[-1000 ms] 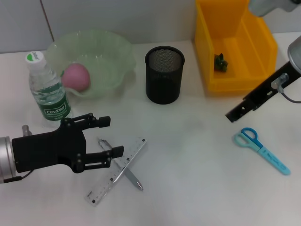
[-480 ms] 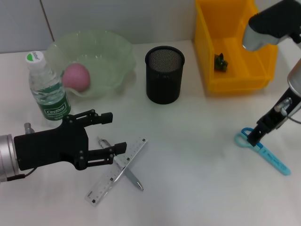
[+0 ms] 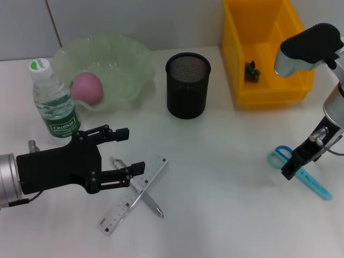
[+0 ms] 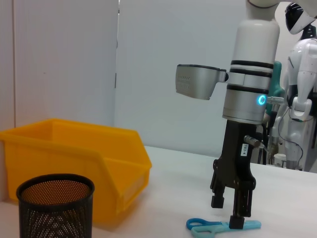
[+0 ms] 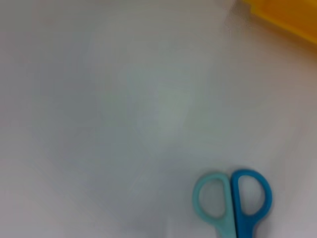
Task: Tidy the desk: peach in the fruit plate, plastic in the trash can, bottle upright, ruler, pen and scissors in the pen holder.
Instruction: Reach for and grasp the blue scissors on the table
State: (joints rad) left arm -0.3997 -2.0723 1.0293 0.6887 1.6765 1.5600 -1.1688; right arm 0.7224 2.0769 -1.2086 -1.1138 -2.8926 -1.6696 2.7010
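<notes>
We find the right gripper (image 4: 237,210) spread, straddling the scissors (image 3: 301,173) at right of frame; left gripper (image 3: 121,158) spread. Off-centre closure could skid the scissors across the desk (image 3: 226,204).

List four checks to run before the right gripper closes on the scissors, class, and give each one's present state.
1. Right gripper open: ok, its fingers are apart.
2. Fingers straddle the scissors on the desk: ok, one on each side in the left wrist view.
3. Pen holder upright, mouth free: ok.
4. Left gripper away from the right arm's path: ok, it hovers open over the ruler and pen.
</notes>
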